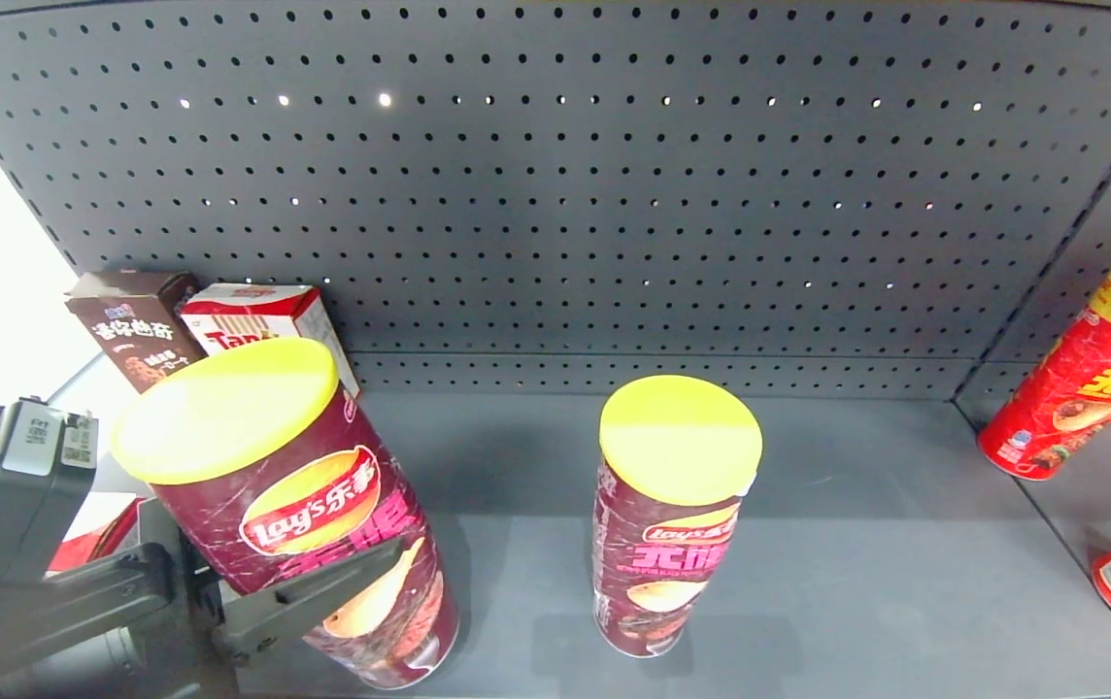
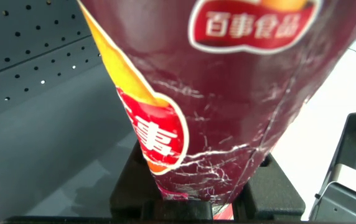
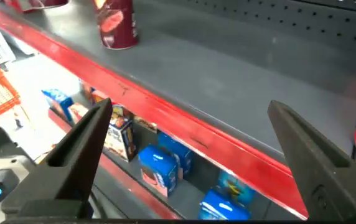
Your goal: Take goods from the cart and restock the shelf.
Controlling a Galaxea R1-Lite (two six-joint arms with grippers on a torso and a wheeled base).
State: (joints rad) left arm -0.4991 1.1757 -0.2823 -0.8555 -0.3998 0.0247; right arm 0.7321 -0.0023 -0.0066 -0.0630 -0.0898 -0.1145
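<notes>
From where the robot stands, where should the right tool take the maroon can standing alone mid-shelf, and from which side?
Grip the maroon can around its mid-body, from the shelf's open front. It stands upright with free room on both sides; the pegboard wall closes the back, and the wide yellow lid likely gives a poor hold from above.

Washed-out white glare sits beyond my left gripper; I see a soft shadow beneath the standing chip can and light pinpricks through the edge-bowed pegboard.
</notes>
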